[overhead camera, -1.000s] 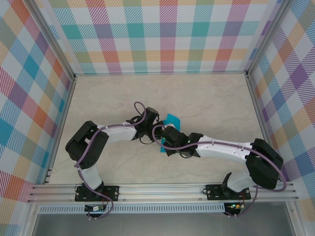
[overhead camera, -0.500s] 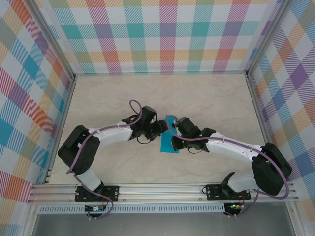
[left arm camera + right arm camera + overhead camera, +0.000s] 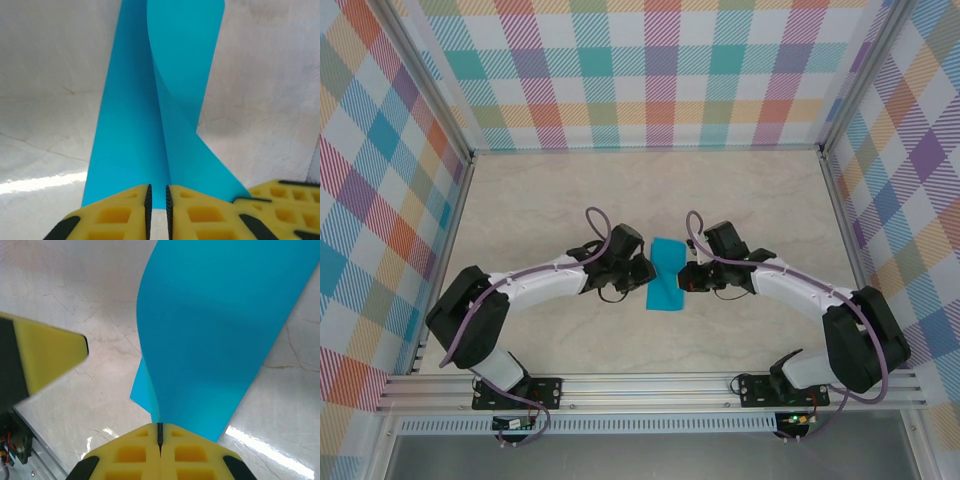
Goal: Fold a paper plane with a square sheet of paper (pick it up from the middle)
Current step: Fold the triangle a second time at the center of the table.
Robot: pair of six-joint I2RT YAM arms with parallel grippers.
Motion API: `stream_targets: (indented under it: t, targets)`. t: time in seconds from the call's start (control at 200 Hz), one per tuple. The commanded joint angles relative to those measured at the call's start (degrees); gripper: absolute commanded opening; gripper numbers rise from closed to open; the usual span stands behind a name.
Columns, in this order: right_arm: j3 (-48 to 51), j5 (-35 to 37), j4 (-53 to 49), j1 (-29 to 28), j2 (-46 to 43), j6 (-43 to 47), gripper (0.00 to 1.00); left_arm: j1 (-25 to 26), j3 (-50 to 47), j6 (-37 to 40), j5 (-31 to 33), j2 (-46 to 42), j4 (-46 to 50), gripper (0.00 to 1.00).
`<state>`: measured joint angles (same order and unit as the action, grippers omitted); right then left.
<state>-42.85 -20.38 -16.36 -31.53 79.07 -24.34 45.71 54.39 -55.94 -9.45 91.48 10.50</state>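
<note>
Bases [image 3: 517, 390] of both arms are bolted to a metal rail [image 3: 650, 385] at the near edge of the table [image 3: 750, 200]. From there the arms are bent inward, and the two hands are set face to face near the middle of the table.

The left hand [image 3: 645, 272] is seen with its yellow fingers [image 3: 115, 215] almost together, with only a thin slit between them. The near edge of the sheet of paper [image 3: 665, 290] reaches that slit, but whether it is gripped there cannot be told. The right hand [image 3: 685, 280] is closed completely. Its fingers [image 3: 135, 455] are pressed against each other, and an edge of the sheet is clamped in the seam between them.

The sheet itself, plain teal-blue, is placed between the two hands and is narrowed at its middle where they meet it. In the left wrist view one part of it lies flat on the table, while the part beside it is curled upward along a soft bend.

Beyond the sheet pale marbled table is seen. Farther still, it is closed off by checked walls [image 3: 650, 80] in many colours.
</note>
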Motion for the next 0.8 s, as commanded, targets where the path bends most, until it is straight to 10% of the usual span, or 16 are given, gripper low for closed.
stream_targets:
  t: [0.0,0.795]
  targets:
    - [0.7,-3.3,0.4,0.5,0.3,1.5,0.00,2.2,-1.3,-0.3,1.3,2.3,0.5,0.15]
    - [-0.7,-4.2,-0.6,0.7,2.2,0.5,0.03,4.2,-2.6,-1.9,8.5,9.2,7.0,0.07]
